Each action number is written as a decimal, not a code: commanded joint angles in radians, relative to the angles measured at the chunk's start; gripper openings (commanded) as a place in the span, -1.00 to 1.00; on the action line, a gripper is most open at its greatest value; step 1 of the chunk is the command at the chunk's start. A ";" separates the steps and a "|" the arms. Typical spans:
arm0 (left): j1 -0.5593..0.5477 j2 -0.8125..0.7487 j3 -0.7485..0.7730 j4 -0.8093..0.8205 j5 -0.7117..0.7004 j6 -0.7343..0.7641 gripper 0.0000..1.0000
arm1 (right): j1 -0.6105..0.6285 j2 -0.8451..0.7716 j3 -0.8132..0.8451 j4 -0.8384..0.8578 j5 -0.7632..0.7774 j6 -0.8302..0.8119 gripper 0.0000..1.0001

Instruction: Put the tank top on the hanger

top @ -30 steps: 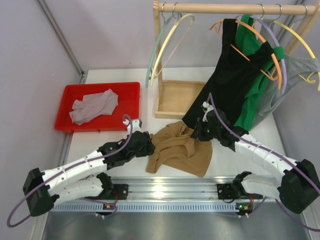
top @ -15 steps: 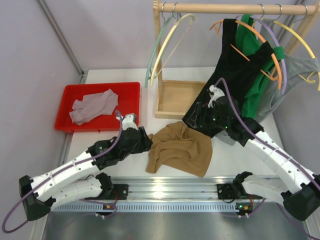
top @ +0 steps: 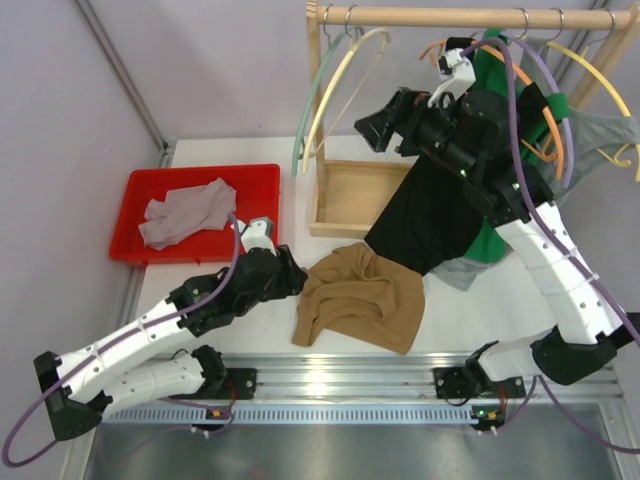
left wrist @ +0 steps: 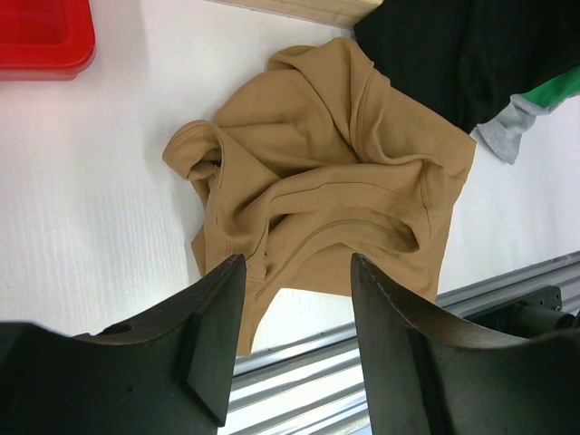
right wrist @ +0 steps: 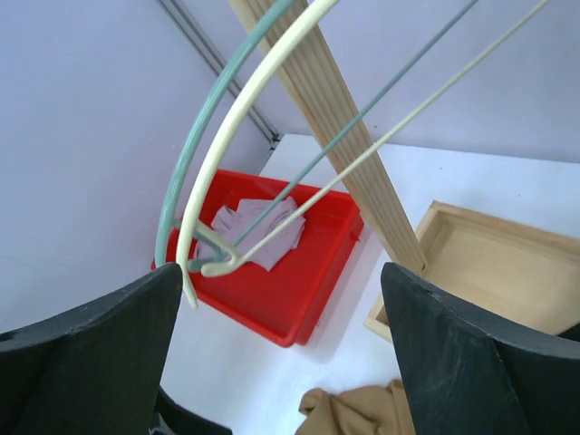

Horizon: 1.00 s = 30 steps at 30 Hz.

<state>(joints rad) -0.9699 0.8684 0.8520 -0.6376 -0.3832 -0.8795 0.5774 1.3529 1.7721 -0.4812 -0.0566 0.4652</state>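
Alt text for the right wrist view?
The right gripper, jaws open and empty, faces the cream hanger hanging beside a pale green hanger by the wooden rack post. Below lie a red tray holding a grey garment and a corner of the tan tank top.

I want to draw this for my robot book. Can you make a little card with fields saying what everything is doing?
tank top: crumpled on the table, not on any hanger
hanger: hanging bare on the wooden rail
left gripper: open, empty, pointing at the tank top
right gripper: open, empty, facing the hanger
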 commanded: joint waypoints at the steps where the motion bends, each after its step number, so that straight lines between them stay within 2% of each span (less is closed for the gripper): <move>1: -0.003 -0.023 0.030 -0.008 -0.022 0.016 0.10 | -0.007 0.057 0.075 0.070 0.003 0.006 0.84; 8: -0.003 -0.043 0.024 -0.024 -0.031 0.005 0.09 | -0.005 0.170 0.165 0.164 0.035 0.035 1.00; 12: -0.003 -0.058 0.006 -0.027 -0.034 -0.003 0.09 | 0.007 0.183 0.164 0.213 0.054 0.050 1.00; 30: -0.003 -0.078 -0.022 -0.040 -0.034 -0.016 0.09 | 0.130 0.272 0.259 0.188 0.305 0.012 0.99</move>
<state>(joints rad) -0.9699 0.8066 0.8429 -0.6701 -0.4019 -0.8894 0.6762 1.6085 1.9659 -0.3302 0.1802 0.5007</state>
